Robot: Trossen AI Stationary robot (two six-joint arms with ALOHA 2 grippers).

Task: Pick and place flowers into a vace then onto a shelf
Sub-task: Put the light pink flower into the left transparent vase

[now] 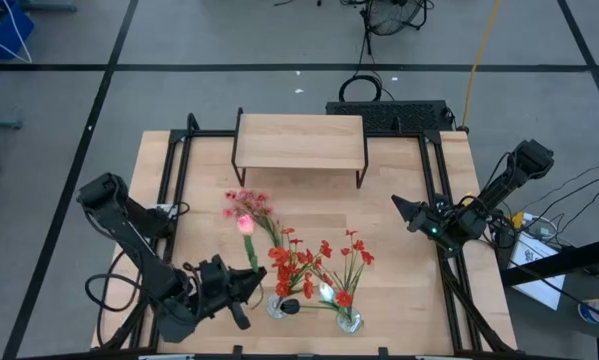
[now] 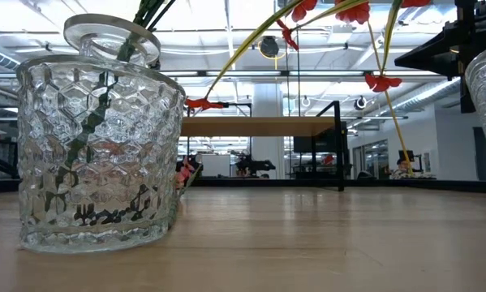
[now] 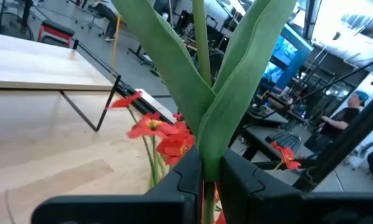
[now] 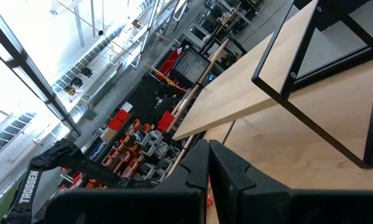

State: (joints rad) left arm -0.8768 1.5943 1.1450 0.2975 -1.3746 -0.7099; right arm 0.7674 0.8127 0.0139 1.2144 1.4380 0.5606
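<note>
Left arm: dark, held high over the near-left of the light wooden tabletop, elbow out toward the left edge, forearm running right. Left gripper sits just left of the near-left clear faceted glass vase, fingers pinched on a green stalk with two long broad leaves. That stalk rises away from the gripper and ends in a pink blossom toward the table's middle.

Right arm: dark, stretched in from the far-right corner, forearm angled left and slightly near. Right gripper hangs at the right edge of the table, fingers closed together, nothing between them.

Flowers: red blossoms on thin green stems stand clustered over the two vases at near centre; second clear glass vase just right of the first. A small pink bunch lies left of centre.

Shelf: low light wooden board on thin black legs, far centre, well apart from both grippers.
</note>
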